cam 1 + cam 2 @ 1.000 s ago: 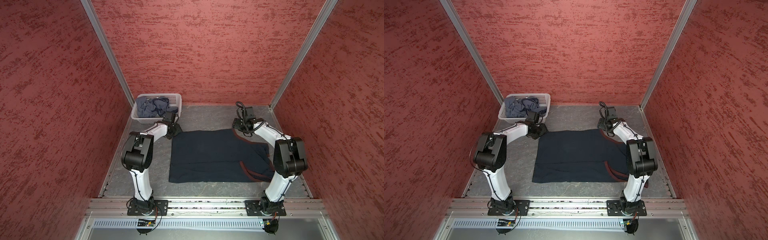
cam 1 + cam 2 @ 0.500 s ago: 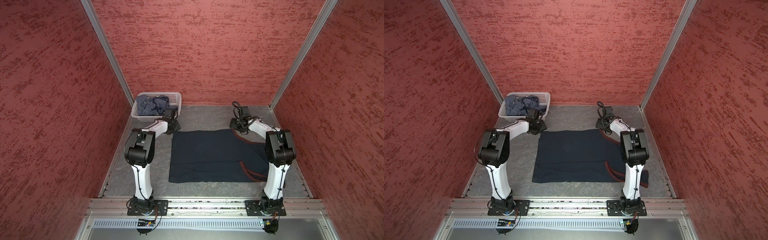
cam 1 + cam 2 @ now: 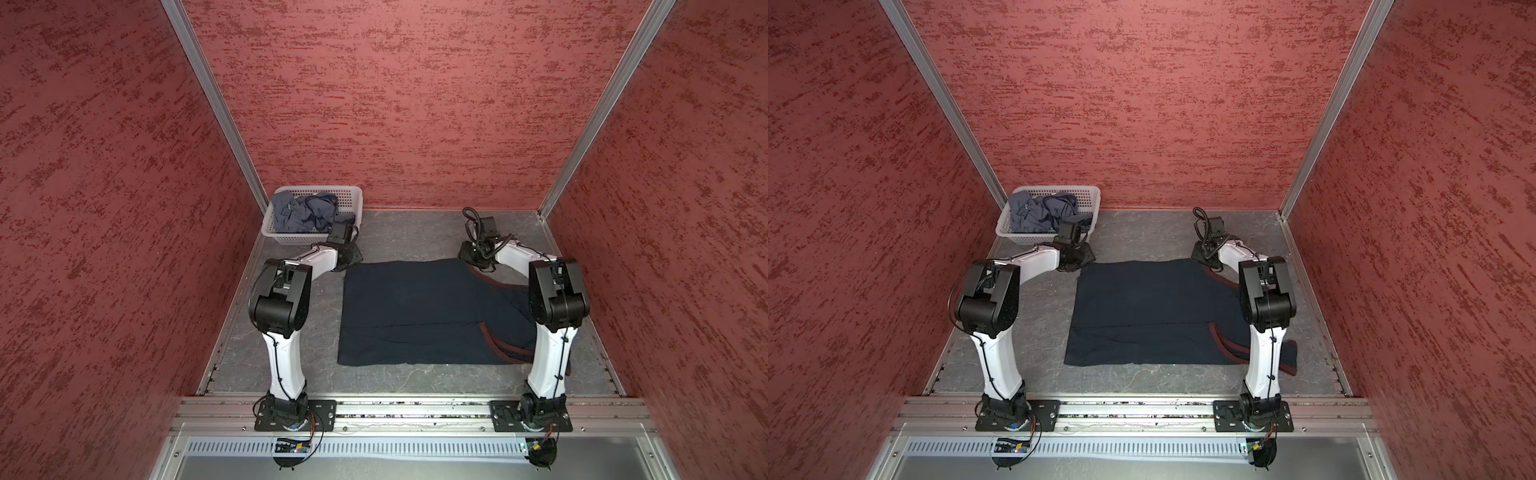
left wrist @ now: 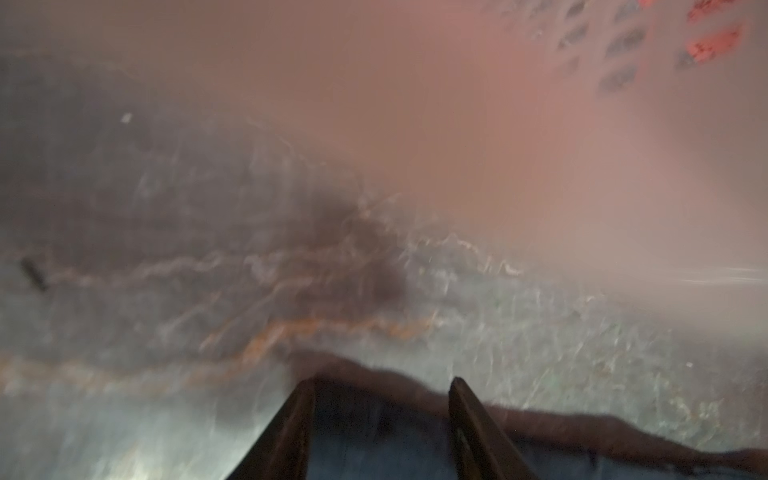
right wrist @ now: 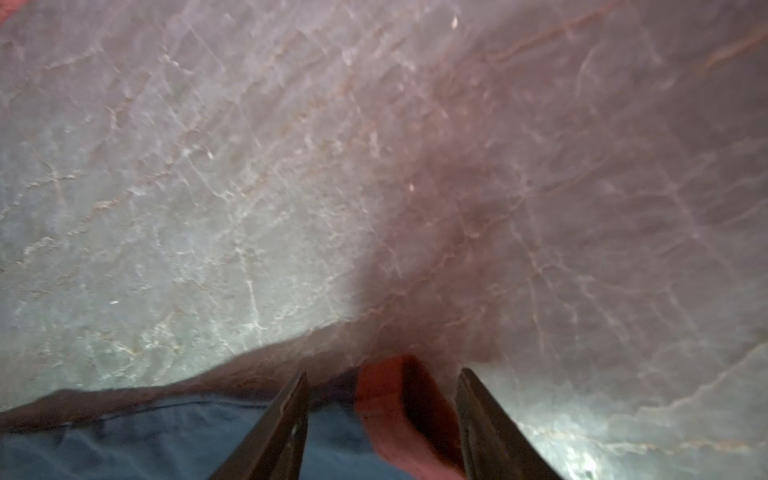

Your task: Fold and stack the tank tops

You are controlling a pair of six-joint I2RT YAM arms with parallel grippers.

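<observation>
I see my left gripper [image 4: 380,382] and right gripper [image 5: 382,376] open, straddling the navy top's [image 3: 415,307] edge nearest the tabletop's [image 3: 407,232] back.

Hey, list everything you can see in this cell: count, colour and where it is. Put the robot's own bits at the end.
navy top: one, dark navy with maroon trim, spread flat mid-table
grey top: one, slate grey-blue, crumpled in the basket
basket: one, white perforated, far left corner of the table
table: one, grey marbled, under everything
walls: three, red textured, left, back and right
rail: one, silver, near edge, carrying both arm bases
left arm: one, white and black, left of the navy top
right arm: one, white and black, over its right side
left gripper: one, dark, open at the navy top's far left edge
right gripper: one, dark, open around the far right trim
</observation>
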